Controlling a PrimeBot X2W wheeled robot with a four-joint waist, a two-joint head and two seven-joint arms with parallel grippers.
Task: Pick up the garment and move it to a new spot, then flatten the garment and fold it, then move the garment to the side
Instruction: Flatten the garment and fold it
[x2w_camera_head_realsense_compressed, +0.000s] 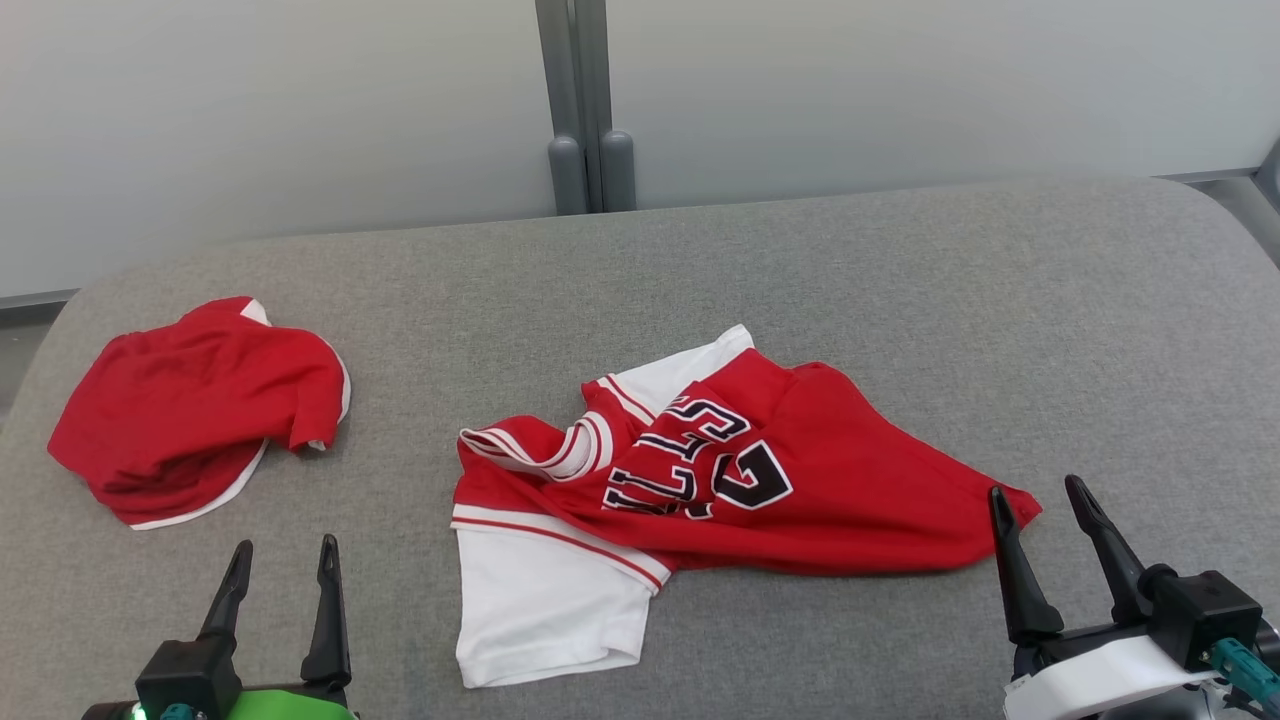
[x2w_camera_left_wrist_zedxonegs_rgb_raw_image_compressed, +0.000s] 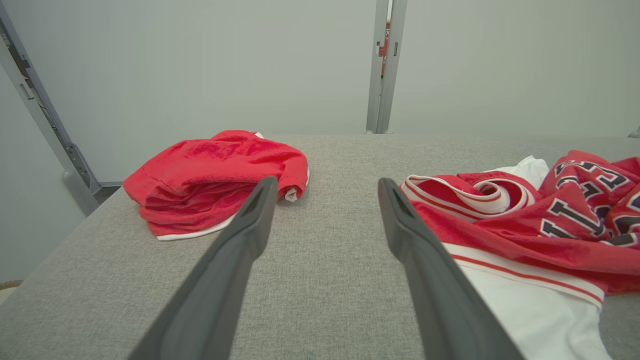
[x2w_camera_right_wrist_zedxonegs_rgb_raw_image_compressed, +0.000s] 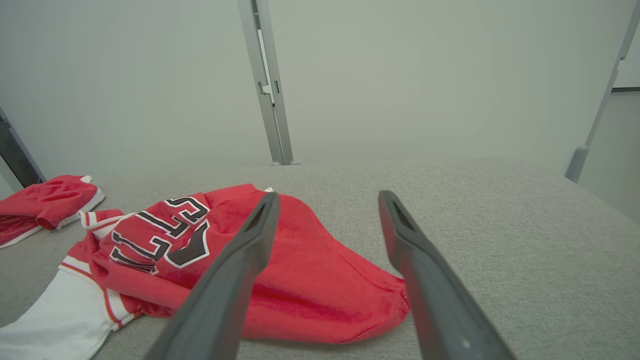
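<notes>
garment: red-and-white jersey (x2w_camera_head_realsense_compressed: 800, 500), crumpled on the grey padded table (x2w_camera_head_realsense_compressed: 900, 270). It sits about mid-table, between the two grippers and nearer the right one.
jersey layout: a white panel with red stripe trim spills toward the near edge on its left side. Striped trim curls up at the left, neck or armhole, can't tell which. The red body runs right to a pointed corner.
lettering: dark characters outlined in white, folded over themselves, not readable whole.
hidden: folds cover most of the far white part, with just a white corner poking out at the far edge.
left gripper (x2w_camera_head_realsense_compressed: 285, 545): lower left, fingers spread, nothing between them. It is over bare table, apart from both cloths. In its wrist view one finger blocks the jersey's near-left edge.
right gripper (x2w_camera_head_realsense_compressed: 1035, 490): lower right, fingers spread, not pinching. The jersey's pointed corner lies at the gap between the tips. Well above it, not touching. In its wrist view one finger crosses over the red body.
cut off: both gripper bodies are clipped by the head view's bottom edge.
red bundle (x2w_camera_head_realsense_compressed: 190, 410): second cloth, red with a white edge, heaped at the table's far left, well apart from the jersey. Garment type can't be made out.
backdrop: pale wall panels, grey post (x2w_camera_head_realsense_compressed: 590, 150) behind the table's far edge.
</notes>
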